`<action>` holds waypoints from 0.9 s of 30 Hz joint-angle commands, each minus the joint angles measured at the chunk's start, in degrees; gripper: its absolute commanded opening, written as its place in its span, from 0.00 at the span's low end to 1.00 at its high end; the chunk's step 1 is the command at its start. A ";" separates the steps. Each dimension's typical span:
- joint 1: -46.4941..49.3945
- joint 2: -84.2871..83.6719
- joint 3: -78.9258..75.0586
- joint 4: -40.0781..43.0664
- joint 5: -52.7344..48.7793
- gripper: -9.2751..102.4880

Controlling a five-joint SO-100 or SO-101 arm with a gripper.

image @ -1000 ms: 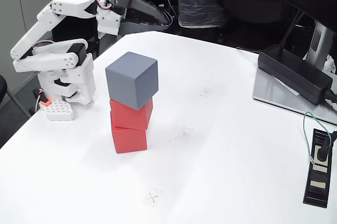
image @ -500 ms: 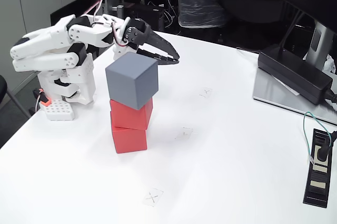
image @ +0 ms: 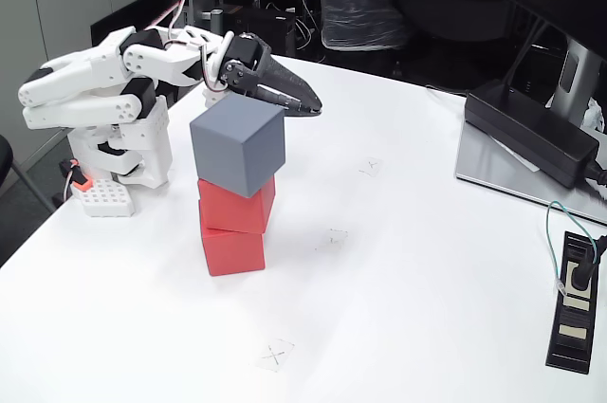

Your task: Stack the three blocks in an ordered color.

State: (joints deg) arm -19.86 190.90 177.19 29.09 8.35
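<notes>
In the fixed view the three blocks stand as one tower on the white table (image: 398, 308). A slate grey cube (image: 238, 144) tops it, turned a little askew. Under it sits a red cube (image: 237, 206), and a second red cube (image: 232, 249) rests on the table. My gripper (image: 311, 105) hangs just behind and above the grey cube, a little to its right, pointing right. Its black fingers lie together, shut, with nothing between them, and it does not touch the tower.
The white arm base (image: 121, 147) stands at the table's left edge beside a small white perforated block (image: 102, 198). A black power brick (image: 531, 130) lies on a grey slab at the right. A black socket strip (image: 573, 299) with a cable sits near the right edge. Small X marks (image: 275, 356) dot the table.
The arm folded down from a raised pose, bringing the gripper lower and close behind the grey cube. Its fingers then closed together. The tower has not moved.
</notes>
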 commanded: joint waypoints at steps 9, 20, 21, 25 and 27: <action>-0.35 0.26 -0.26 6.59 -1.49 0.07; -0.35 0.26 -0.26 6.77 -5.27 0.07; -0.35 0.26 -0.26 6.77 -5.27 0.07; -0.18 0.18 -0.26 6.77 -5.27 0.07; -0.18 0.18 -0.26 6.77 -5.27 0.07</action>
State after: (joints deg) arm -19.86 190.90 177.19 35.68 3.78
